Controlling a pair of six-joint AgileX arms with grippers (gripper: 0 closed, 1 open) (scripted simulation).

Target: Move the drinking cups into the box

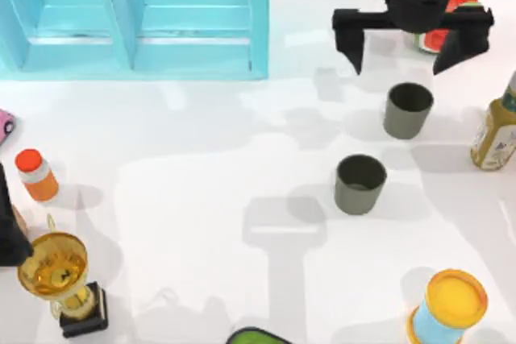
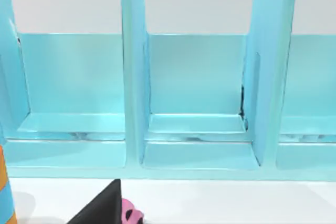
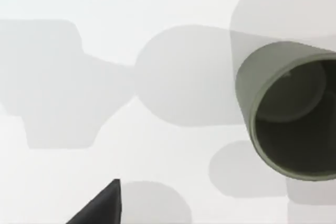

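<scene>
Grey cups are seen upright on the white table, outside the turquoise box

Two dark grey tumblers stand right of centre in the top view: the farther cup sits just below the right gripper, whose black fingers are spread wide and hold nothing, and the nearer cup stands apart from it toward the table's middle. The box is placed at the far left, its dividers shown in the left wrist view. The left gripper is parked at the left edge beside a gold trophy; whether its fingers are open cannot be told. An orange-capped bottle, a sauce bottle and a yellow-lidded can are also seen
</scene>
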